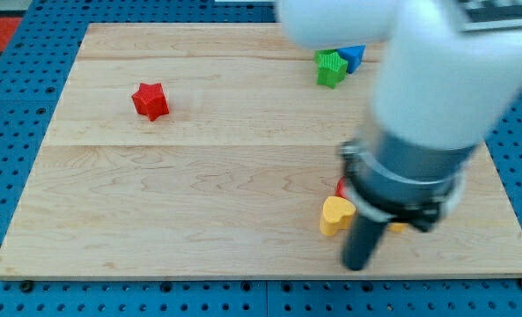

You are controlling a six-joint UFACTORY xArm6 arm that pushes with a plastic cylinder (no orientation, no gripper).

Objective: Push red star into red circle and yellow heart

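The red star (150,100) lies alone on the wooden board at the view's upper left. The yellow heart (335,215) lies at the lower right, just left of the arm. A sliver of a red block (341,188), likely the red circle, shows above the heart, mostly hidden by the arm. My tip (357,267) is at the bottom of the dark rod, just below and right of the yellow heart, far from the red star.
A green star (331,68) and a blue block (352,57) touch each other at the view's top, right of centre. A bit of orange-yellow block (398,226) shows right of the rod. The arm's white body hides the board's right part.
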